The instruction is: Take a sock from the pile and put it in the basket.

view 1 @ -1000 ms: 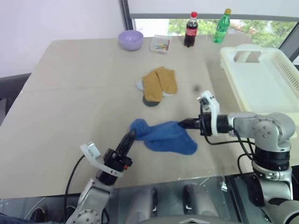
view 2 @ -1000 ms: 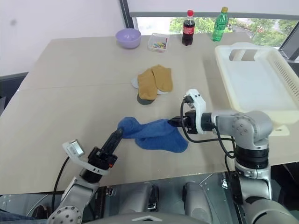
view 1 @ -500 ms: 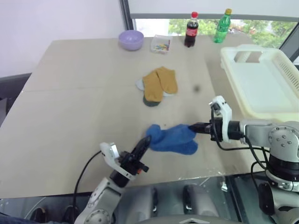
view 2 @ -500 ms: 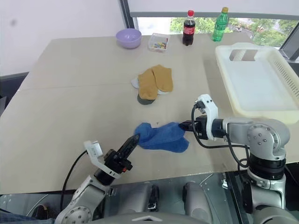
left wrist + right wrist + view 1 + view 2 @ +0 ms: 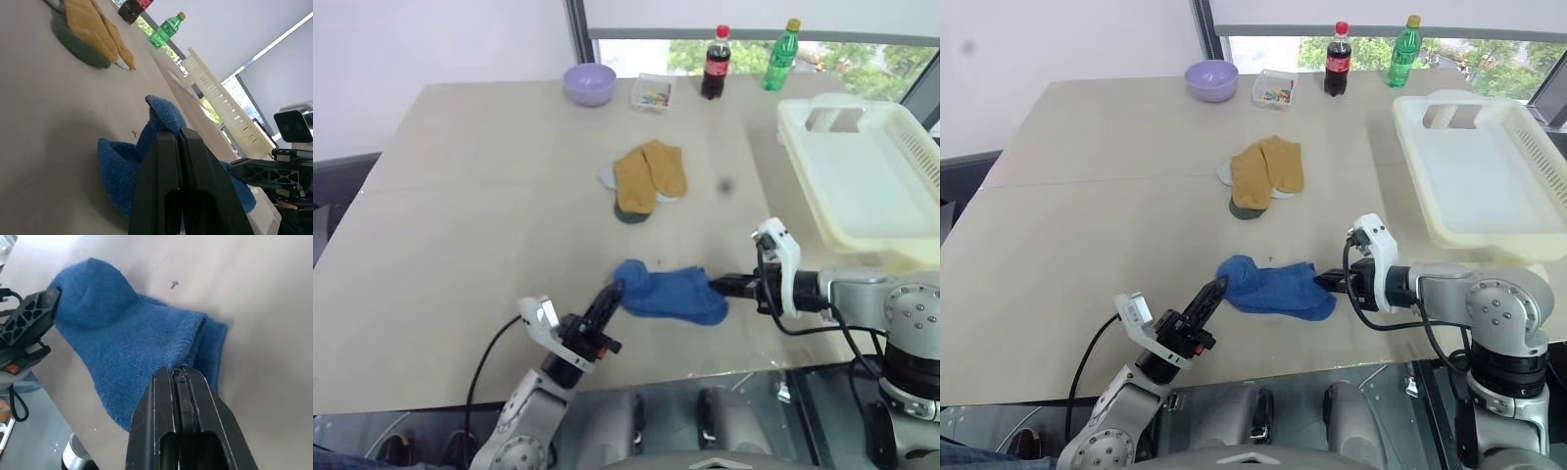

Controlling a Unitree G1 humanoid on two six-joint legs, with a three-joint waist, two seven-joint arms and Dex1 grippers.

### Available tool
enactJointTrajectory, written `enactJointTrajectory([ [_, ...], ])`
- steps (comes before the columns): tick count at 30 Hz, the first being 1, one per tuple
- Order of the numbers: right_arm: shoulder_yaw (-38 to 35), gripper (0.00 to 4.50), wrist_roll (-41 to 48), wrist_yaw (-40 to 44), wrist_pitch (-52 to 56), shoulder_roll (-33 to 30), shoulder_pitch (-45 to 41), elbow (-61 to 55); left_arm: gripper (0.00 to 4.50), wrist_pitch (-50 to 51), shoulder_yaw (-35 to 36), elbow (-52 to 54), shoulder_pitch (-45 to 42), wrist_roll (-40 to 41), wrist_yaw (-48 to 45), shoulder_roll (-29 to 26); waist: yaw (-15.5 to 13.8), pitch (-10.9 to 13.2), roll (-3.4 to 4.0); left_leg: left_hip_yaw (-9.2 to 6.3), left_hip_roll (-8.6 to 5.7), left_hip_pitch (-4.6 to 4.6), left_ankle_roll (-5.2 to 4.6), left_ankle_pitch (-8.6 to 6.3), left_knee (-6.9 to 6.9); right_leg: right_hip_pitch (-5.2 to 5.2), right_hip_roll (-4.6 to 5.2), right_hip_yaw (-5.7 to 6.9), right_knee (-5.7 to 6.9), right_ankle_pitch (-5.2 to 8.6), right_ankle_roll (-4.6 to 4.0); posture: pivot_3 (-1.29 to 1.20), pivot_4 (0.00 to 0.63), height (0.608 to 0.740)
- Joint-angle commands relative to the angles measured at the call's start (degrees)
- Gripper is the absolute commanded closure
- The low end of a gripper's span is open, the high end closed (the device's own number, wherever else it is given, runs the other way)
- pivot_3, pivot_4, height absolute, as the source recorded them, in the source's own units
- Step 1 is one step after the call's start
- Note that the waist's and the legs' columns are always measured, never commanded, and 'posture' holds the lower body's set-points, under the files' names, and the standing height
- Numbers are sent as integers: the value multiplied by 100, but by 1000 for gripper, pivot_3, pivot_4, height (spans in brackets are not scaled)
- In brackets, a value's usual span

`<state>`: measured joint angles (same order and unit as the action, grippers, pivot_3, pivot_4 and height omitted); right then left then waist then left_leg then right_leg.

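Sock [image 5: 1273, 289] pinched both ends by closed left pincer [image 5: 1217, 287], right pincer [image 5: 1324, 281]; pile [image 5: 1261, 176] behind.

No readable text, brand, number or sign anywhere. Red label on the dark bottle [image 5: 713, 62]: too small to read. Label on the green bottle [image 5: 779, 47]: likewise illegible.
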<state>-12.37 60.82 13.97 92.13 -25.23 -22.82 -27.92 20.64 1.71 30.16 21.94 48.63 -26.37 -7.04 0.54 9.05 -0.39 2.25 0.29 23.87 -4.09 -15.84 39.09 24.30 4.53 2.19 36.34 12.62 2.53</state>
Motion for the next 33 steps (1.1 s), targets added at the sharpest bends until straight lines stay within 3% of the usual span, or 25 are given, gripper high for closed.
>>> enactJointTrajectory([
  [1, -125, 4445, 54, -119, 37, 5, 83, -174, 4500, 18, -43, 42, -33, 14, -80, -71, -1, 0, 0, 0, 0, 0, 0, 0, 0, 0, -1, 0, 0, 0, 0, 0, 150, 740],
  [17, 7, 4445, -449, -93, -105, -76, 365, -273, 4500, 83, -164, -74, -280, -127, -234, -295, -5, 0, 0, -2, 0, -8, 0, 0, 0, -10, -5, -2, -2, -1, 3, 0, 150, 740],
  [26, 100, 4445, -587, 64, -231, -222, 506, -363, 4500, -442, -422, -178, -469, -804, -700, -372, -10, 0, 0, -2, 0, -8, 0, 0, 1, -13, -6, -1, -5, -1, 2, 0, 150, 740],
  [33, 100, 4445, -703, 115, -269, -231, 589, -379, 4500, -516, -416, -99, -427, -450, -1044, -291, -12, 0, 0, -3, 1, -9, 0, 0, 1, -13, -5, -1, -5, 0, 1, 0, 150, 740],
])
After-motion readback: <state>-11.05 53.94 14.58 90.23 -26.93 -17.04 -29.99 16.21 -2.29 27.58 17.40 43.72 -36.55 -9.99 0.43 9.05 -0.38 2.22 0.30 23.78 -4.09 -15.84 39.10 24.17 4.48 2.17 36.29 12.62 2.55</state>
